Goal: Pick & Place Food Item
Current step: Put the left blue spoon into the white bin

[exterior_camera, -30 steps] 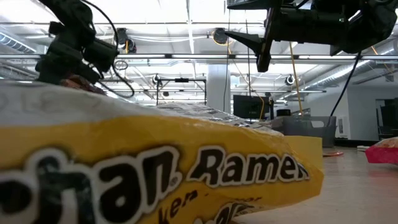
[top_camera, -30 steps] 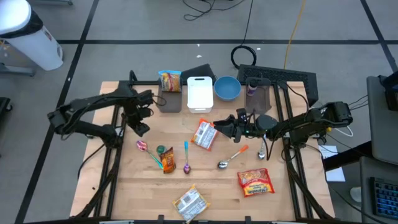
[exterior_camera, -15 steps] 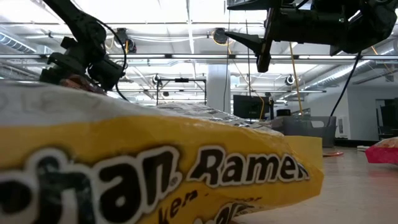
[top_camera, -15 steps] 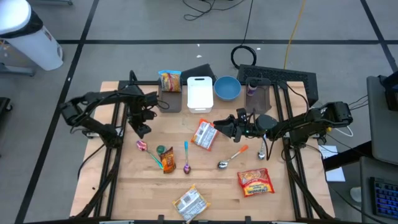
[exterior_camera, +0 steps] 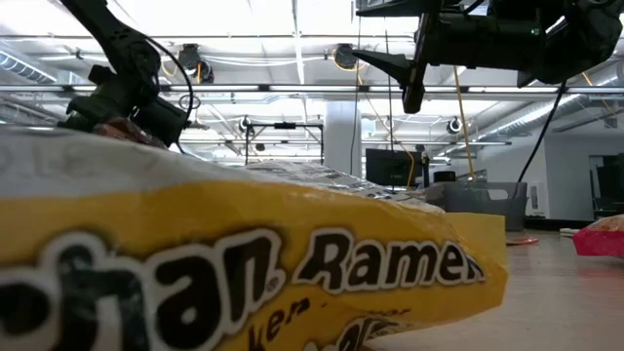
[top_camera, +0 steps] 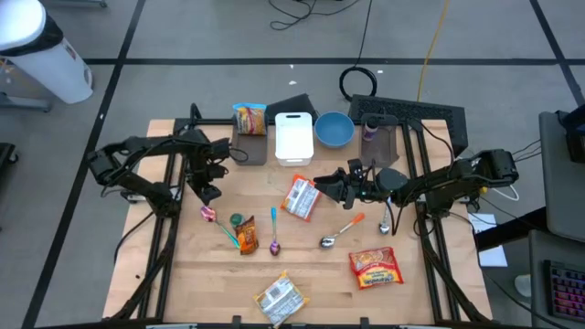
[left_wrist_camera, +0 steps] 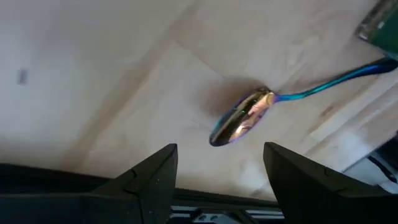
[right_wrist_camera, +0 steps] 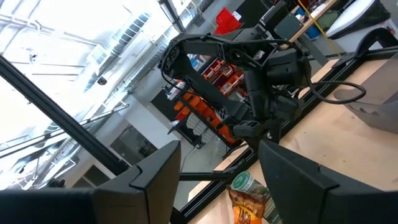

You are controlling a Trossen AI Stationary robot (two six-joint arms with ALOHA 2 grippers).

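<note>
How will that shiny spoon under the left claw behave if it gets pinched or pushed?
The spoon looks like polished metal, so probably stiff and slippery against the open left claw. It lies flat on the wooden table, likely hard to get under. Its rounded bowl may let it spin or rock when nudged.

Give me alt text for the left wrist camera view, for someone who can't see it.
The left end effector hangs open and empty above a light wooden table, its two dark fingers framing an iridescent spoon lying on the wood. The spoon's blue-green handle runs off toward the edge of the picture, where a corner of a green object shows.
</note>
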